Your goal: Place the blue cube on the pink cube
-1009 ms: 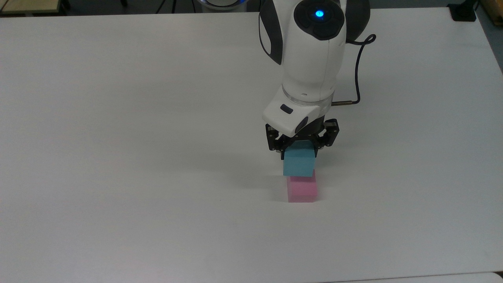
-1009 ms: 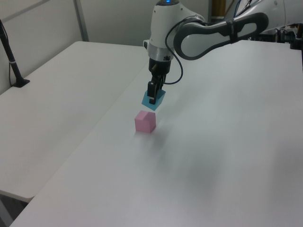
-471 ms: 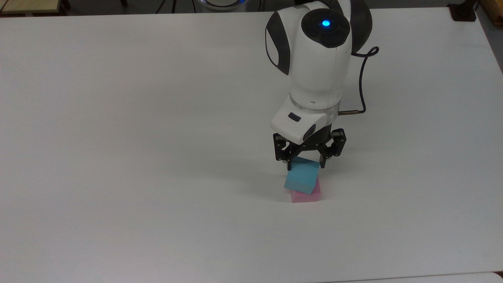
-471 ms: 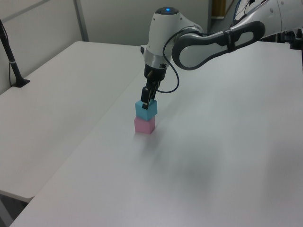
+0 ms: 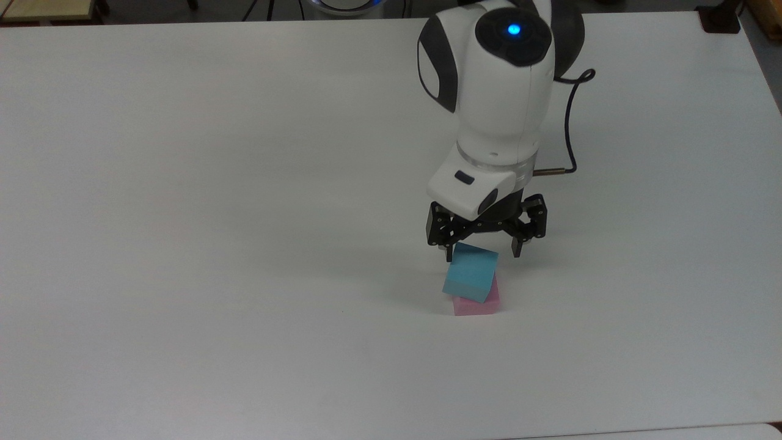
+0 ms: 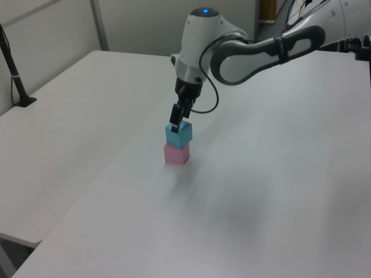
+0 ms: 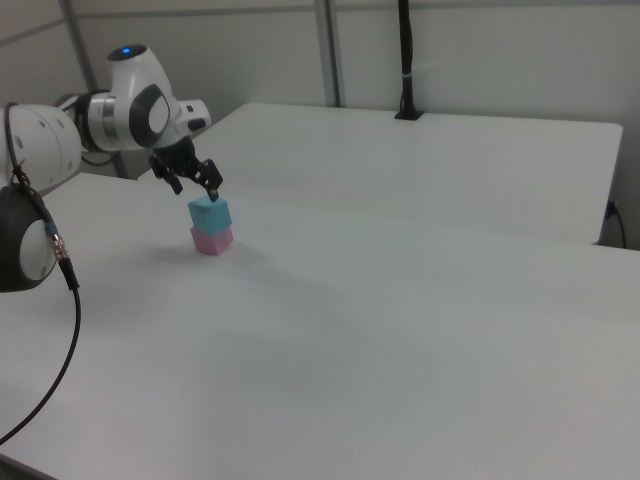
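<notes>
The blue cube (image 5: 470, 273) rests on top of the pink cube (image 5: 479, 305), turned a little askew so that a strip of pink shows at its right and front in the top view. The stack also appears in the left view, blue cube (image 6: 178, 134) over pink cube (image 6: 176, 154), and in the right view, blue cube (image 7: 209, 214) over pink cube (image 7: 212, 240). My gripper (image 5: 482, 247) hangs just above the blue cube, open, its fingers spread wider than the cube and holding nothing. It is also seen above the stack as gripper (image 6: 181, 117) and gripper (image 7: 197, 187).
The white table (image 5: 244, 214) spreads wide around the stack. A black cable (image 5: 568, 110) loops off the arm's wrist. A black post (image 6: 16, 75) stands at the left view's far left, on the adjoining table; the same post (image 7: 405, 60) rises at the back in the right view.
The blue cube came down onto the pink cube. The gripper then let go, its fingers opened, and it stayed at about the same height.
</notes>
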You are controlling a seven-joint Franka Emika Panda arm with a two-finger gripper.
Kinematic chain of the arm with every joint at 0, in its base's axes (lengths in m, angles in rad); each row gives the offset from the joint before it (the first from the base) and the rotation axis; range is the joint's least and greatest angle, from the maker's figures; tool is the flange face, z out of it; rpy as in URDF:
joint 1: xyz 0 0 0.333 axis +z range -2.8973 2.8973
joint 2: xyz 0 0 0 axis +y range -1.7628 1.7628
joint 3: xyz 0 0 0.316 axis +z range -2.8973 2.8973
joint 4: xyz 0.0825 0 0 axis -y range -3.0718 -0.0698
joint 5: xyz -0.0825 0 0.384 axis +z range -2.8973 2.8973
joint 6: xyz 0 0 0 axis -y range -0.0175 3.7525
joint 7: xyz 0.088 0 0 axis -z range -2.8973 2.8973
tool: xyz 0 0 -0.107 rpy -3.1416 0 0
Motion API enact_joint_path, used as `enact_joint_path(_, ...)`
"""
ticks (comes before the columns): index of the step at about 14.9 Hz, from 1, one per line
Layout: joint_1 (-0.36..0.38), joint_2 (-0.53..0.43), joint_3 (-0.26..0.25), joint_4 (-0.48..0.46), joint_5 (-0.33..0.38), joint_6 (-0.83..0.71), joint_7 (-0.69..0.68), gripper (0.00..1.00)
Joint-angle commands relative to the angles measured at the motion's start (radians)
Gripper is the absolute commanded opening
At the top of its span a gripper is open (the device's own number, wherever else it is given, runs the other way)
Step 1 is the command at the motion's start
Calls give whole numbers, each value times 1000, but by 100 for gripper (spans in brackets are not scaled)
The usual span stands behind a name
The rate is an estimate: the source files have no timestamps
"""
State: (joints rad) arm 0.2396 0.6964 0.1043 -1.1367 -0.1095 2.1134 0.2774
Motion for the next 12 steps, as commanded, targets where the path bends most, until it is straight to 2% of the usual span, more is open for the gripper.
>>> enact_joint_path(1,12,-153,-11,-69,-12,-110,23,100)
enact_joint_path(3,1,-234,-11,-127,-6,-177,22,100)
enact_joint_path(5,-46,-338,-5,-231,-4,-268,20,100)
enact_joint_path(9,-114,-504,6,-421,-1,-288,22,100)
enact_joint_path(12,-161,-567,12,-468,1,-334,20,100)
